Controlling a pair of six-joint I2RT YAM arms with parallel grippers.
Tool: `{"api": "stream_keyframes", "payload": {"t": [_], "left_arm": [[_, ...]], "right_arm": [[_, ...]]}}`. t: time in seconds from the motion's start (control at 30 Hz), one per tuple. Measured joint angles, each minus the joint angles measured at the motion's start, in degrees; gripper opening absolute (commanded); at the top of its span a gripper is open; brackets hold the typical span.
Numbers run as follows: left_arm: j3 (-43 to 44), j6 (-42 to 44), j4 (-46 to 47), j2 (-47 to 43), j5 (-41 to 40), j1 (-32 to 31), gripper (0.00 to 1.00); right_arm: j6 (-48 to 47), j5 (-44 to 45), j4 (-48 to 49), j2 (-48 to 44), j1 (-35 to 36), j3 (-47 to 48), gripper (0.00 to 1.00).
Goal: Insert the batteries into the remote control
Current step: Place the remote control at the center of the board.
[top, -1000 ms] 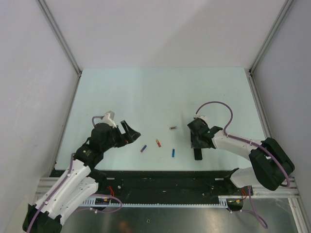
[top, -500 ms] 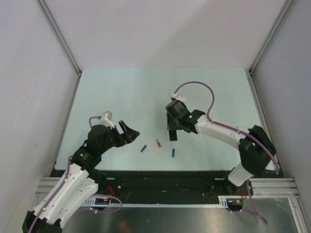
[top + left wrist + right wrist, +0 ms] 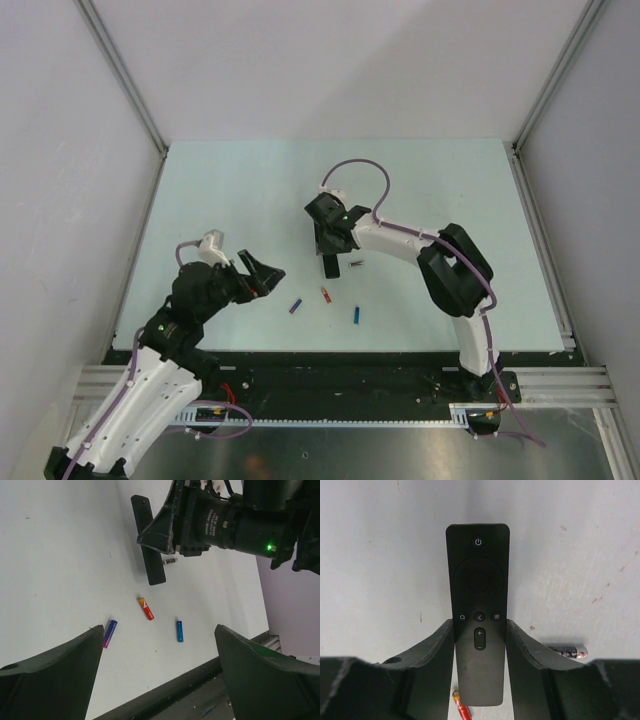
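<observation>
My right gripper (image 3: pixel 480 632) is shut on the remote control (image 3: pixel 479 580), a slim black bar with its button face toward the wrist camera. In the top view the right gripper (image 3: pixel 328 248) holds the remote control (image 3: pixel 331 267) just behind the batteries. The silvery-dark battery (image 3: pixel 356 263) lies right of it. The red-orange (image 3: pixel 326 294), purple-blue (image 3: pixel 296 306) and bright blue (image 3: pixel 356 314) batteries lie on the table nearer the front. My left gripper (image 3: pixel 266 273) is open and empty, left of the batteries. Its wrist view shows the remote control (image 3: pixel 148 540) and three coloured batteries (image 3: pixel 146 608) ahead.
The pale table (image 3: pixel 240 190) ends at a black front rail (image 3: pixel 330 365). Grey walls and metal posts (image 3: pixel 125 80) close in both sides and the back. The right arm (image 3: pixel 450 270) stretches across the middle right of the table.
The right arm has swung left across the table with the remote, from right of the batteries to just behind them. The left gripper has stayed almost in place.
</observation>
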Motion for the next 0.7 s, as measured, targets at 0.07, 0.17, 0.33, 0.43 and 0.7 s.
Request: {"api": "stream_keyframes", "payload": {"t": [0.07,0.17,0.33,0.43,0.7], "left_arm": [[0.0,0.0,0.0,0.0,0.0,0.0,0.96],[0.0,0.0,-0.3,0.4,0.1,0.0,0.97],[0.0,0.0,-0.5,2.2,0.3,0.0,1.00],[0.0,0.0,-0.6,3.3,0.2,0.0,1.00],[1.8,-0.2,-0.8,12.5,-5.6,-3.7,0.95]], "right_arm": [[-0.3,0.2,-0.7,1.6,0.0,1.9,0.32],[-0.6,0.0,-1.4,3.2,0.0,2.9,0.46],[-1.0,-0.8,-2.9,4.0,-0.1,2.8,0.72],[-0.9,-1.3,-2.7,3.8,-0.2,2.5,0.98],[0.2,-2.4,-2.6,-9.7,-1.0,-8.1,1.00]]}}
